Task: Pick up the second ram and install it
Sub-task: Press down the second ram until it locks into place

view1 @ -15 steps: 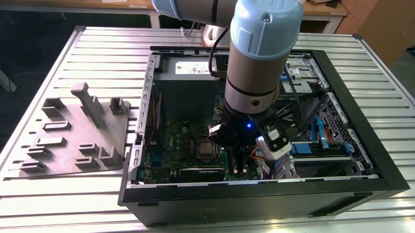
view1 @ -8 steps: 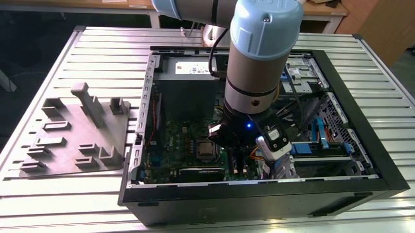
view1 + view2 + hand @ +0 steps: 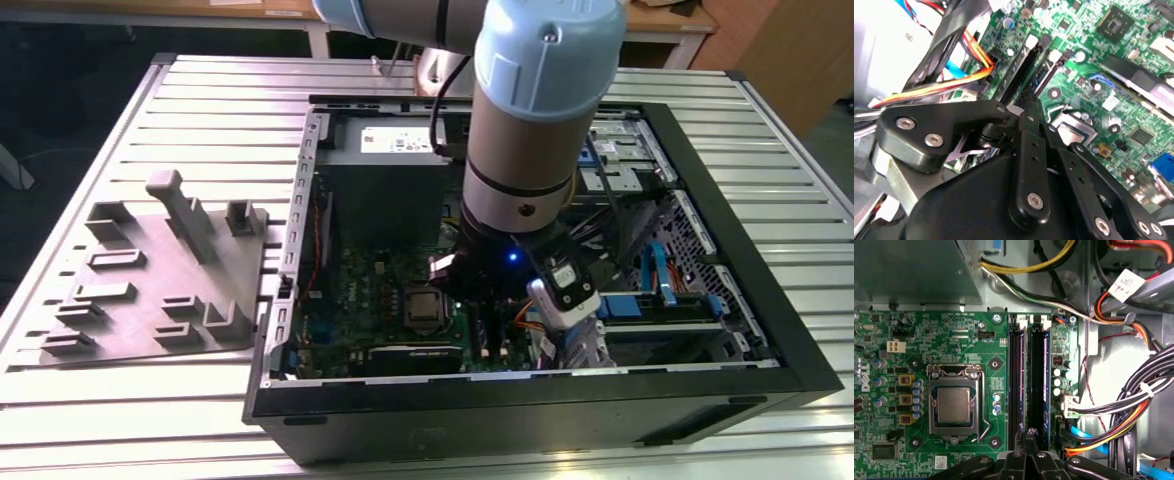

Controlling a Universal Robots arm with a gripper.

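Observation:
A thin dark blue-green ram (image 3: 1045, 385) stands edge-on in the memory slot nearer the cable bundle, and it shows again in the second wrist view (image 3: 1045, 75). Beside it runs a second, black slot (image 3: 1016, 385); whether that one holds a stick I cannot tell. My gripper (image 3: 1029, 432) hangs low over the near end of the two slots, fingers shut together with nothing visible between them. In the second wrist view the gripper (image 3: 1029, 107) tips meet just short of the ram's end. From outside, the arm's wrist (image 3: 527, 150) reaches down into the open computer case (image 3: 534, 400).
The green motherboard (image 3: 954, 340) carries a processor socket (image 3: 953, 405) beside the slots. Orange, yellow and black cables (image 3: 1124, 410) crowd the other side. A grey power supply (image 3: 914, 270) sits beyond. The grey fixture plate (image 3: 147, 290) lies outside the case at the exterior view's left.

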